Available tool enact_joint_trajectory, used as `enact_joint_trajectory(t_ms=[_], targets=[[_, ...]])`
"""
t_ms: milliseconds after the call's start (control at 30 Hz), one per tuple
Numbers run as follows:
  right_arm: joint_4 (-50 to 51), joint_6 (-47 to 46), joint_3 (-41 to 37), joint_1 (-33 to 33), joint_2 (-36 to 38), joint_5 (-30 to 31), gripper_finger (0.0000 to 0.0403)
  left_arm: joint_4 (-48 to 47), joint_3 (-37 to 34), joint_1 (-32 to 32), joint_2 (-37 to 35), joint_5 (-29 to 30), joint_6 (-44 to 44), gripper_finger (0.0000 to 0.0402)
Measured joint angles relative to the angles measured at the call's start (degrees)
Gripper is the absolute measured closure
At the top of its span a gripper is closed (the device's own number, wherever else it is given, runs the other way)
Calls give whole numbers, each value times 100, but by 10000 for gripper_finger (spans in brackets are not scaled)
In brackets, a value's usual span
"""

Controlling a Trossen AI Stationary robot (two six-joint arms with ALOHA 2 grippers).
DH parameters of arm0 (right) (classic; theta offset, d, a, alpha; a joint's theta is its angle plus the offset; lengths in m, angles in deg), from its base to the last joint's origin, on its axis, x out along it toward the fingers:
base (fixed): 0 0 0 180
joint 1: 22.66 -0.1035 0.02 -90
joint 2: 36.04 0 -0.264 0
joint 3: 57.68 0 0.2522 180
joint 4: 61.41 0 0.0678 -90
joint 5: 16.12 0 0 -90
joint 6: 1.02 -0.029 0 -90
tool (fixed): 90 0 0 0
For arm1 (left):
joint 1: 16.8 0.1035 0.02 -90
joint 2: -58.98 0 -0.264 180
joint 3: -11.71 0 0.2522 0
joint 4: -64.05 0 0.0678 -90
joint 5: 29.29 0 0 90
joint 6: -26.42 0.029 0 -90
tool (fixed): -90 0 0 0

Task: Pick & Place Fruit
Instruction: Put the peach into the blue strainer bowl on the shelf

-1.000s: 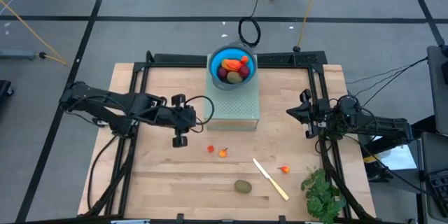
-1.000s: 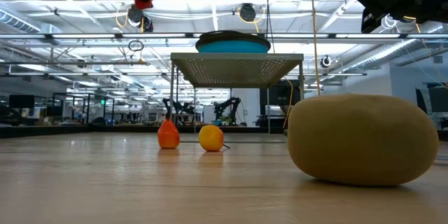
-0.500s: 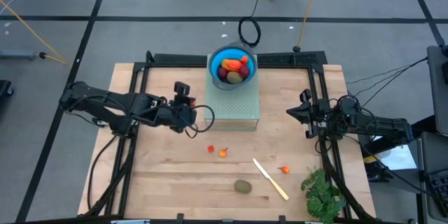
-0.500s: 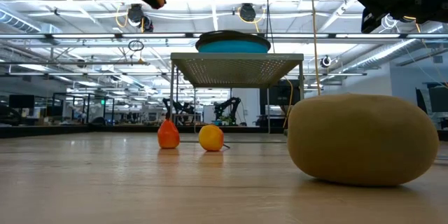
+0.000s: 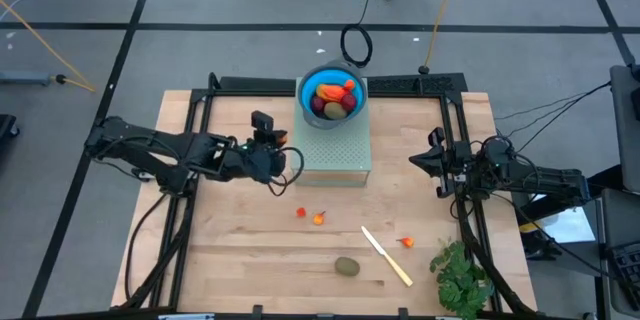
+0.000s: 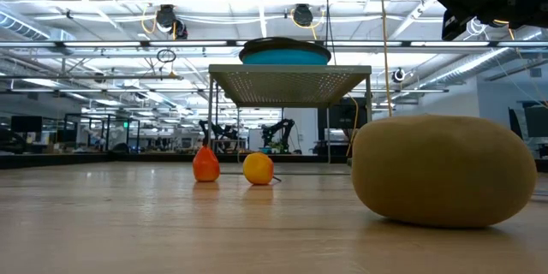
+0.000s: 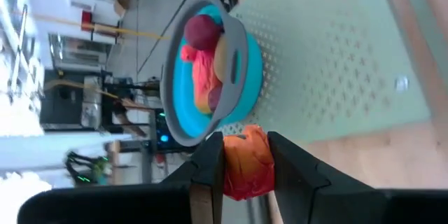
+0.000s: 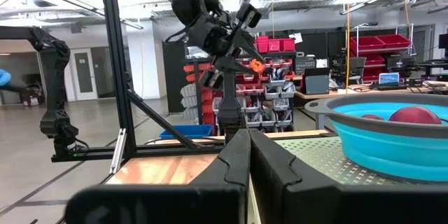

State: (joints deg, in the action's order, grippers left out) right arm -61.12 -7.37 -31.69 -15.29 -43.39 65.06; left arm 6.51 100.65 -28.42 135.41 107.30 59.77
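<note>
The left gripper (image 7: 245, 175) pinches a small orange-red fruit piece (image 7: 246, 162) between its two fingers, held up in the air. Just ahead of it stands the perforated green stand (image 7: 329, 70) carrying the blue bowl (image 7: 246, 77), which holds a dark red ball (image 7: 201, 31), a red-orange piece and a brownish oval. Below and behind this gripper, on the bench (image 5: 220, 260), lie two tiny orange-red bits (image 5: 310, 216), a third bit (image 5: 406, 242), a kiwi-like oval (image 5: 346, 266), the cream knife (image 5: 386, 256) and the green leafy bunch (image 5: 460, 278). The right gripper (image 8: 246, 155) waits at the bench's right side, fingers pressed together, the bowl ahead of it.
</note>
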Motion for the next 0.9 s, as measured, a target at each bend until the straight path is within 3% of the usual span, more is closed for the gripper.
enact_joint_trajectory(t_ms=[200, 333, 900], targets=[[-2, 0, 0, 2, 0, -2, 403, 573, 0, 116, 0, -88, -1832, 314], [-2, 0, 0, 2, 0, -2, 403, 784, 0, 392, 0, -535, -2690, 314], [0, 0, 0, 1, 0, -1, 403, 2502, 0, 1677, 0, -3091, -3968, 314]])
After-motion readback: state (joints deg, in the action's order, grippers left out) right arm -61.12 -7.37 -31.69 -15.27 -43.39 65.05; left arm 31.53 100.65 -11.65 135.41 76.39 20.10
